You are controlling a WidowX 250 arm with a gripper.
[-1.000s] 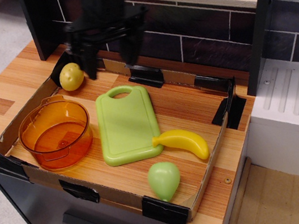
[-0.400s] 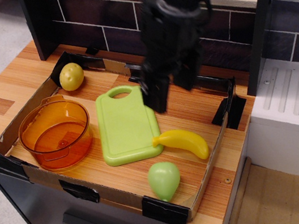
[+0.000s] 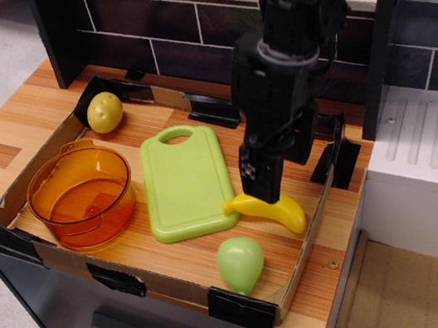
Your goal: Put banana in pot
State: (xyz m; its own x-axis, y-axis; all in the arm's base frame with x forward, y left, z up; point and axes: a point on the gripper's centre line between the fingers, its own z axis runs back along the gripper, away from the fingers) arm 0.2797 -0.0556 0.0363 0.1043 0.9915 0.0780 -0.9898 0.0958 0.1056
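Note:
The yellow banana (image 3: 281, 209) lies on the wooden tray floor at the front right, its left tip touching the green cutting board. My black gripper (image 3: 282, 177) hangs just above the banana's middle with its fingers apart and empty. The near finger (image 3: 258, 176) hides part of the banana's top edge. The translucent orange pot (image 3: 50, 211) stands empty at the tray's front left, far from the gripper.
A light green cutting board (image 3: 185, 182) lies between pot and banana. A green pear toy (image 3: 241, 263) sits in front of the banana. A yellow dimpled ball (image 3: 104, 111) is in the back left corner. Low cardboard tray walls (image 3: 182, 292) ring the area; a dark brick wall stands behind.
The gripper has swung from the back left near the yellow ball across to the right and come down over the banana. The objects have not moved.

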